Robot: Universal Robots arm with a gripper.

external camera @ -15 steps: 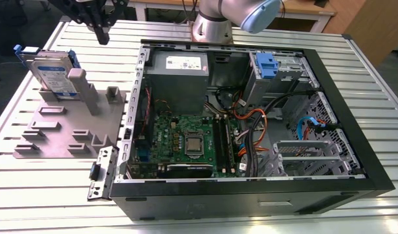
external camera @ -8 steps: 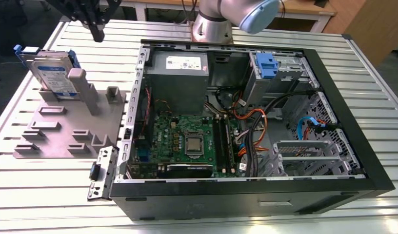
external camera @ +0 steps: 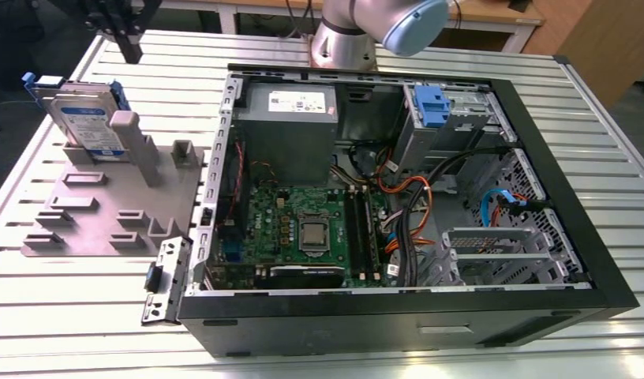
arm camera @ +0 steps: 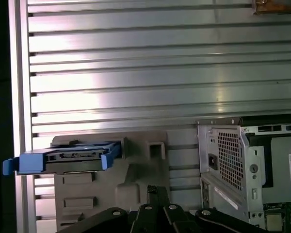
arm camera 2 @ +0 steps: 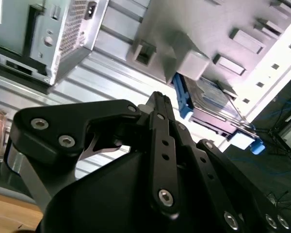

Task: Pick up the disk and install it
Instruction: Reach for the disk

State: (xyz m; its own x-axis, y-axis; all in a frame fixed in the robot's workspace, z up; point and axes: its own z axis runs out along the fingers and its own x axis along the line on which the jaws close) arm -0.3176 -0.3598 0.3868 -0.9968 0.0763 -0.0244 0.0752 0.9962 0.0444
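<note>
The slatted table (external camera: 80, 332) stretches open beyond the pincer (arm camera: 157, 190) to its edge in the first wrist view. The computer case (external camera: 606, 260) stands well off to the pincer's side. The exterior view looks into it, to a blue bracket (external camera: 432, 106); both wrist views meet its outer wall. Below the pincer lies the grey holder (external camera: 91, 205), with the disk (arm camera: 63, 158) on edge in it, apart from the pincer, which is closed and holds nothing.

Bright even light, white glare bands on the slatted metal table (arm camera: 136, 97)
</note>
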